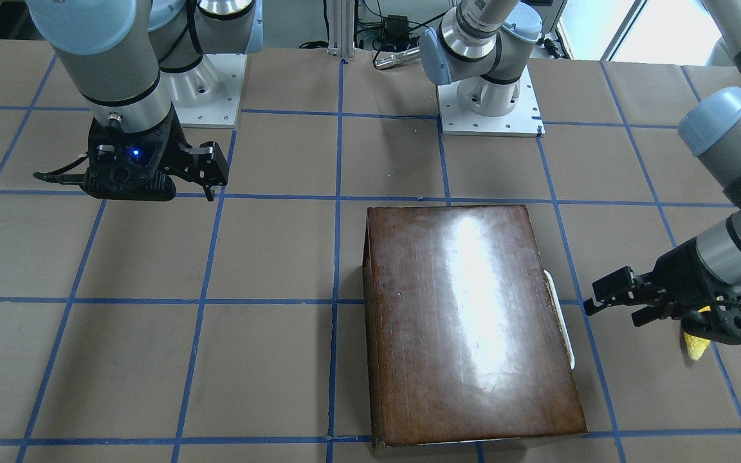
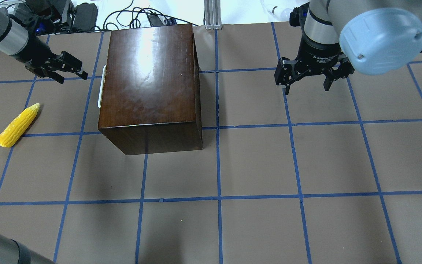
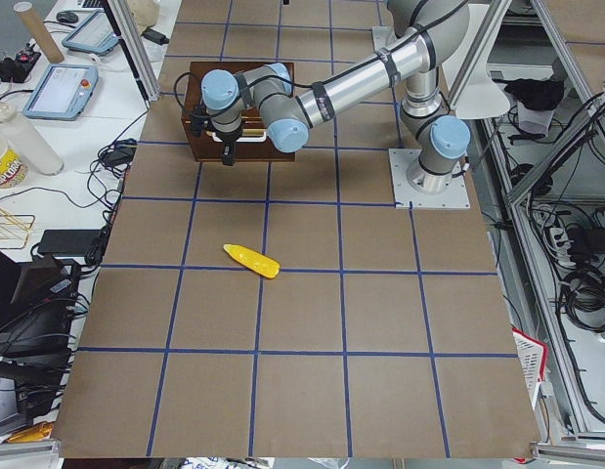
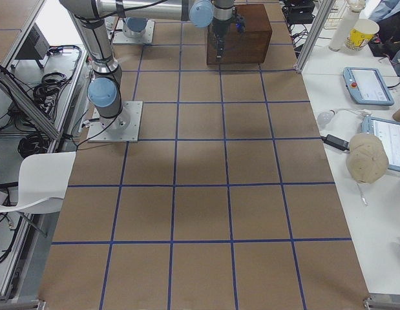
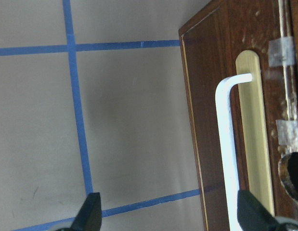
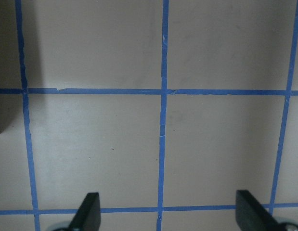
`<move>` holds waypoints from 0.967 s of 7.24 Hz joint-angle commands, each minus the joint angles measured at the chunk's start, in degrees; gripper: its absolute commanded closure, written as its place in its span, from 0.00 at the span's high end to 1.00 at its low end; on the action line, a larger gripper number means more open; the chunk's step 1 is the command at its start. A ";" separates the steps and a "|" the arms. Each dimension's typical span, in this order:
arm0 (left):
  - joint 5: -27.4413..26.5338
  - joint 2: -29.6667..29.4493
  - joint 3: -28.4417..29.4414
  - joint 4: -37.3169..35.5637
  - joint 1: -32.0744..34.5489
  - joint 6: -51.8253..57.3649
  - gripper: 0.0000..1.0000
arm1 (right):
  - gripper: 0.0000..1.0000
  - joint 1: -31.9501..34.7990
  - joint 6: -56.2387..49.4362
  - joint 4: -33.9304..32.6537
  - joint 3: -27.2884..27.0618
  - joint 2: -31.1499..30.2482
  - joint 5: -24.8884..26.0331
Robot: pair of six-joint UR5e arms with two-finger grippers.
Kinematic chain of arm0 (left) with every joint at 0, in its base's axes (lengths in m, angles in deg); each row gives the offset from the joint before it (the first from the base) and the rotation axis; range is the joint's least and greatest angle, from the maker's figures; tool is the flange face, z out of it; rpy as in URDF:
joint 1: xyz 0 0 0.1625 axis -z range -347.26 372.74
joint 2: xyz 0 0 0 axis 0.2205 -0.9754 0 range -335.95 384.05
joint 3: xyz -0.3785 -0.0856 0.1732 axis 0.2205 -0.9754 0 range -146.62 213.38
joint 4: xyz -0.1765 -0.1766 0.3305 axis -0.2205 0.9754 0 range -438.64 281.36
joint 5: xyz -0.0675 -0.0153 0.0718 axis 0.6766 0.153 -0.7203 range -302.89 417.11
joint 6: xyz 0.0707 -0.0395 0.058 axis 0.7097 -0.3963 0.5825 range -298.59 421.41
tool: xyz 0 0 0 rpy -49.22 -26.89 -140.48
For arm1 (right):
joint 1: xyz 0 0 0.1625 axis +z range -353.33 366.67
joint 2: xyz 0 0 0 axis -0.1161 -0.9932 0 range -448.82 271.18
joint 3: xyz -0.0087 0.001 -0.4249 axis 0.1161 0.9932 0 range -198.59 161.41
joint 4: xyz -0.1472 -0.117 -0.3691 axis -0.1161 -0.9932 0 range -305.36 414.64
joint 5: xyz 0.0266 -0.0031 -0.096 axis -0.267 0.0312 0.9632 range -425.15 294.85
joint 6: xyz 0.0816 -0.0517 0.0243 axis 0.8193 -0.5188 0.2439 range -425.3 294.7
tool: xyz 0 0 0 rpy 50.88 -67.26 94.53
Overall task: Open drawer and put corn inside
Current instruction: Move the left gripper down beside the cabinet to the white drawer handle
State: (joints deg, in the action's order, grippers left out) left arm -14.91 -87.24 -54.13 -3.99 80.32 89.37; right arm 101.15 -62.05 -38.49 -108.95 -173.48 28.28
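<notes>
drawer point(image 5: 206, 120) shut; corn point(image 2: 17, 125) outside box point(image 2: 148, 80), on tbl point(image 2: 255, 165).

Left gripper point(image 2: 72, 75) is hanging beside the box point(image 2: 148, 84), fingertips facing the drawer point(image 5: 211, 120) front. The handle point(image 5: 226, 154) is sitting just ahead of them. Corn point(image 2: 17, 125) is lying on the table point(image 2: 255, 165) behind that gripper, robot-side. Right gripper point(image 2: 306, 88) is hovering well apart, past the box's opposite side.

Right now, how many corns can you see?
1. The corn lies flat on the table, apart from the dark box, on the side with its handle. More could be hidden inside the box; I cannot tell.
</notes>
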 commanded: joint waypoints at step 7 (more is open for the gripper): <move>4.17 -3.23 -2.22 -0.12 1.33 0.70 1.00 | 1.00 0.00 0.00 0.05 0.00 0.02 -0.09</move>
State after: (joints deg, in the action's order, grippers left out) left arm -10.83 -90.02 -56.27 -4.11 81.37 90.03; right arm 101.15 -62.05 -38.47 -108.95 -173.46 28.19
